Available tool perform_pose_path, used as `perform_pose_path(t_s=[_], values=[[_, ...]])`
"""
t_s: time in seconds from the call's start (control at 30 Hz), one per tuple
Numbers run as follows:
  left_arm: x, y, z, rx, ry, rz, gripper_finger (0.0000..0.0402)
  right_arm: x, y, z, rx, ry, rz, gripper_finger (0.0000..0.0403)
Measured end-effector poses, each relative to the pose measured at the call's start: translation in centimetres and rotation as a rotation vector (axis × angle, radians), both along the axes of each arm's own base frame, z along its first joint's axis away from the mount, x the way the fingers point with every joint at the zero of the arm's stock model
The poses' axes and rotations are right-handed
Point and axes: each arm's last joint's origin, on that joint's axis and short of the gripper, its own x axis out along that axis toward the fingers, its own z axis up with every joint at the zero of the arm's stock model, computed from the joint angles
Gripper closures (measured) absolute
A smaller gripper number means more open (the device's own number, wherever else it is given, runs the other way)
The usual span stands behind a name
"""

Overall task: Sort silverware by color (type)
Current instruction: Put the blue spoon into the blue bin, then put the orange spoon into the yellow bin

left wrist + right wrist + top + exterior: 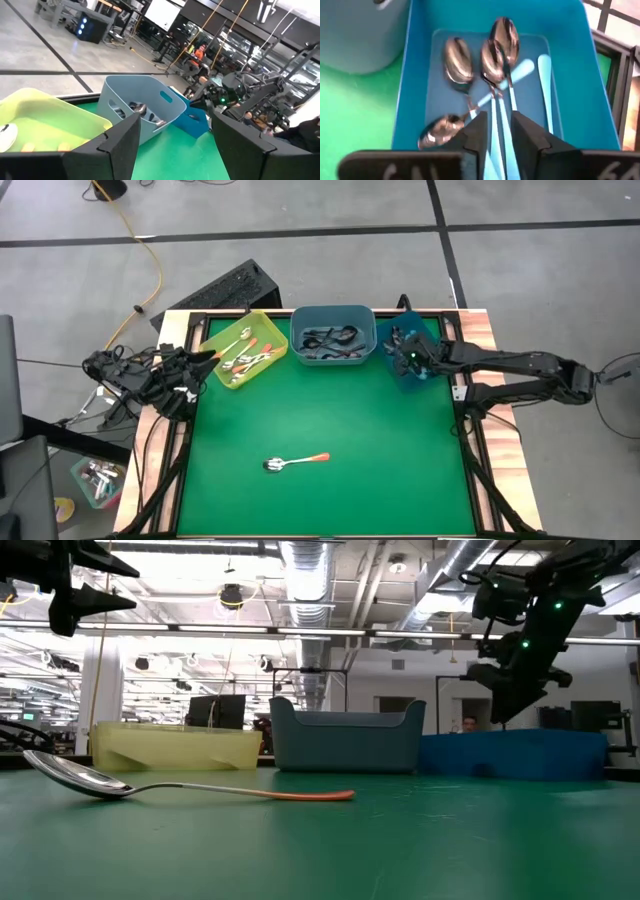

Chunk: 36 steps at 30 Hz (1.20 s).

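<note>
The right gripper [496, 131] hangs over the blue bin [404, 370] at the bench's far right, its narrowly parted fingers straddling a teal-handled spoon [495, 100], evidently to drop it among its kind. One orange-handled spoon [296, 462] lies unsorted mid-bench. The left gripper [172, 150] waits far left, fingers wide.

Three plastic bins are placed in a row at the far edge of the green table [400, 460]: a yellow bin [262, 338], a grey-blue bin [333, 315] and a blue bin [386, 332]. A yellow cable [150, 255] is seen on the floor.

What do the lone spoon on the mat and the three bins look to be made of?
Spoon: mirror-shiny bowl, likely polished metal; matte orange handle, possibly coated. Yellow bin, grey-blue bin and blue bin: smooth, evenly coloured walls, probably moulded plastic.
</note>
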Motion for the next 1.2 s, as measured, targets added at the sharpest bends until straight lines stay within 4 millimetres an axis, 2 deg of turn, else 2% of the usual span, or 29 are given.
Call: perform_pose_path(t_s=[0.13, 0.27, 0.47, 0.6, 0.77, 1.03, 1.2], values=[[0.0, 0.0, 0.0, 0.006, 0.003, 0.011, 0.0173, 0.5, -0.6, 0.4, -0.03, -0.047, 0.043, 0.0271], [0.0, 0.0, 0.0, 0.01, 0.005, 0.01, 0.0173, 1.5, -0.7, 1.4, -0.039, -0.198, 0.145, 0.0238], [0.1, -0.3, 0.0, 0.006, 0.015, -0.101, 0.0173, 3.7, 1.0, 3.7, -0.105, -0.43, 0.36, 0.0223], [0.2, -0.3, 0.0, 0.019, 0.023, -0.116, 0.0173, 5.7, 3.4, 6.1, -0.188, -0.497, 0.554, 0.0231], [0.2, -0.5, 0.0, 0.013, 0.023, -0.179, 0.0173, 8.8, 7.0, 8.6, -0.178, -0.549, 0.722, 0.0245], [0.3, -0.8, -0.1, 0.002, 0.028, -0.306, 0.0173, 15.6, 14.8, 9.0, -0.116, -0.492, 0.966, 0.0258], [0.4, -0.9, -0.1, 0.009, 0.032, -0.327, 0.0173, 19.4, 18.8, 9.0, -0.1, -0.337, 1.034, 0.0259]])
